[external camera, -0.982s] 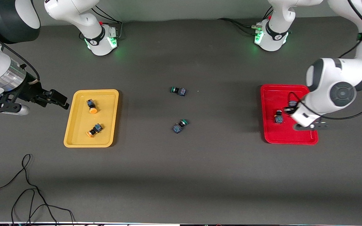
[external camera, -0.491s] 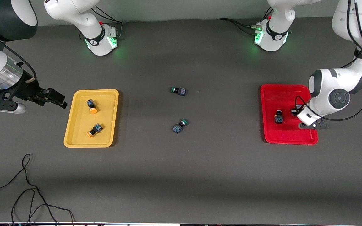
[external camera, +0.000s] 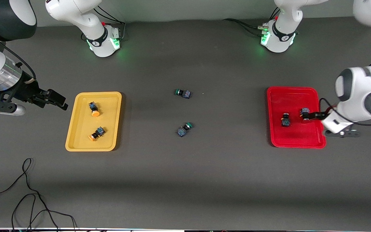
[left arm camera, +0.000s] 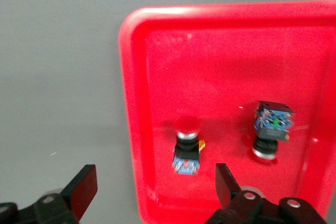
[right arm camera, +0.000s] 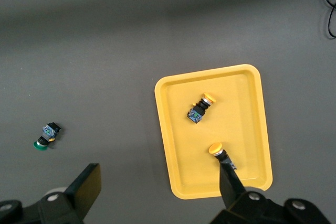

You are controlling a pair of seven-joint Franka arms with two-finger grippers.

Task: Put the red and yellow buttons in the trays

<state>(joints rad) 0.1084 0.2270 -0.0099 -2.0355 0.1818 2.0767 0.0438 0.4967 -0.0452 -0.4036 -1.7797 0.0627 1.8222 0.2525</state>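
red plastic tray (external camera: 293, 141), shallow with a raised rim, sits toward the left arm's end of the table and holds 2 dark-bodied push-button switches (external camera: 285, 119) (external camera: 305, 113), side by side and apart. in the left wrist view one (left arm camera: 187, 145) shows its round red cap; the other (left arm camera: 272, 125) lies cap away from the lens, so its colour is probably red but not certain.

a second ago the left gripper (external camera: 316, 115) was low over this tray beside the second switch; it has since drawn back and now hangs over the tray's outer rim, fingers (left arm camera: 82, 191) spread wide with nothing between them. that reads as a release just finished. both switches lie clear of the open jaws, resting on the tray floor.

toward the right arm's end, the yellow plastic tray (external camera: 76, 141) holds 2 orange-yellow-capped switches (external camera: 93, 109) (external camera: 96, 133). the right gripper (external camera: 55, 100) waits just outside that tray's edge, its fingers (right arm camera: 85, 187) likewise apart and empty.

2 green-capped switches (external camera: 183, 93) (external camera: 184, 129) lie on the dark grey table (external camera: 185, 180) between the trays, not part of the job. with all 4 coloured switches in trays, the task looks done.
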